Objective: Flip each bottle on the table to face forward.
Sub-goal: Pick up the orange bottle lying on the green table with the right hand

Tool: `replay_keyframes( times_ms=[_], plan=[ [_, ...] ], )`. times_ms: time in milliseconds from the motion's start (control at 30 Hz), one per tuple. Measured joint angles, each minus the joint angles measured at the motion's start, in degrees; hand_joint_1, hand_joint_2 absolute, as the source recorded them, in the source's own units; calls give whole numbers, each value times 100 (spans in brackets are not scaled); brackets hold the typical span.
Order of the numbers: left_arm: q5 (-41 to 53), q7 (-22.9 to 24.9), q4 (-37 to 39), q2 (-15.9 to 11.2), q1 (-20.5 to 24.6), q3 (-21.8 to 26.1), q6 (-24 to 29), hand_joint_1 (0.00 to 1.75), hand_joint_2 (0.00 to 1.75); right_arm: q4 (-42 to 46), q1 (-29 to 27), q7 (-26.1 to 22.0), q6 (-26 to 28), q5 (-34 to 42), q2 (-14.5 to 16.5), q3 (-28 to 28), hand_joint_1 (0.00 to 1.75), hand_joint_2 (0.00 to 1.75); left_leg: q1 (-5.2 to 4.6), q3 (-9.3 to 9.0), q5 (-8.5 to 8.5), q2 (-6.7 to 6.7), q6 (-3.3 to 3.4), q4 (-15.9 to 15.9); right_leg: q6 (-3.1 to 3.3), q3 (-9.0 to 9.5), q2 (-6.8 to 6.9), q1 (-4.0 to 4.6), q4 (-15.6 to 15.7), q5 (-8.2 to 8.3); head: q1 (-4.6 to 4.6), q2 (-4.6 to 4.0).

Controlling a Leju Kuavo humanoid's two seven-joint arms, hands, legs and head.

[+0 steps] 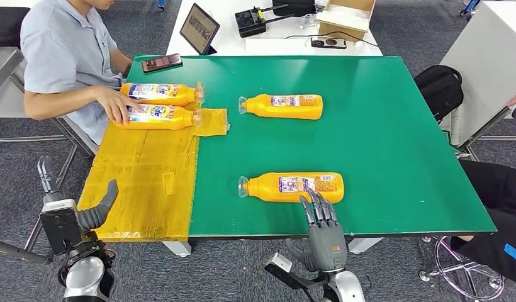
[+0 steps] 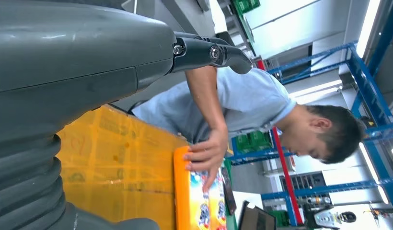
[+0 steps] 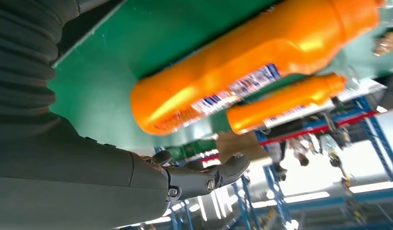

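Observation:
Four orange bottles lie on their sides. The near bottle (image 1: 293,187) (image 3: 242,76) and the far bottle (image 1: 282,106) (image 3: 285,103) rest on the green table (image 1: 381,138), caps to the left. Two more bottles (image 1: 161,93) (image 1: 158,117) lie on the yellow covering (image 1: 142,176) (image 2: 113,158), with a seated person's hand (image 1: 120,104) (image 2: 206,155) on the nearer one (image 2: 194,201). My right hand (image 1: 321,226) (image 3: 204,177) is at the table's front edge, fingers straight and apart, tips just short of the near bottle's base end, holding nothing. My left hand (image 1: 85,214) (image 2: 89,62) hangs beside the table's front left corner, fingers spread and empty.
A phone (image 1: 162,62) lies at the green table's back left corner. Behind is a white table with a tablet (image 1: 199,28), a black device (image 1: 250,22) and a cardboard box (image 1: 347,16). A black backpack (image 1: 439,88) and another person's leg (image 1: 494,189) are on the right.

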State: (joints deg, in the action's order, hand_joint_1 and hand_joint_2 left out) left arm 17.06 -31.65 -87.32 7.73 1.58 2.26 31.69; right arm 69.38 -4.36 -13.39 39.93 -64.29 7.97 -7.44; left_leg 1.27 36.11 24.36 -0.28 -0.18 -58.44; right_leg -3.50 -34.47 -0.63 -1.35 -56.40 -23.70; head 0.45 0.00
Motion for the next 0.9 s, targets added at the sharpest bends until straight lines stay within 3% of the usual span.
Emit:
replay_keyframes(
  times_ms=[433, 700, 900],
  plan=[
    [57, 101, -22, 105, 112, -402, -114, 0, 175, -1098, 1413, 315, -48, 19, -222, -275, 0, 175, 0, -3, -5, 1, 2, -1, -1, 1, 0, 0, -2, 4, -1, 0],
    [92, 102, 0, 119, 148, -486, -116, 0, 175, -1481, 1793, 458, -69, -19, -264, -301, 0, 175, 0, -3, -4, 1, 1, 0, -1, 1, 0, 0, -3, 3, -2, 0],
    [198, 280, -3, 119, 123, -503, -274, 0, 175, -1948, 2050, 943, -791, -63, -274, -302, 0, 175, 0, -3, -4, -1, 2, 0, -1, 3, 1, 0, -3, 3, -1, 0]
  ],
)
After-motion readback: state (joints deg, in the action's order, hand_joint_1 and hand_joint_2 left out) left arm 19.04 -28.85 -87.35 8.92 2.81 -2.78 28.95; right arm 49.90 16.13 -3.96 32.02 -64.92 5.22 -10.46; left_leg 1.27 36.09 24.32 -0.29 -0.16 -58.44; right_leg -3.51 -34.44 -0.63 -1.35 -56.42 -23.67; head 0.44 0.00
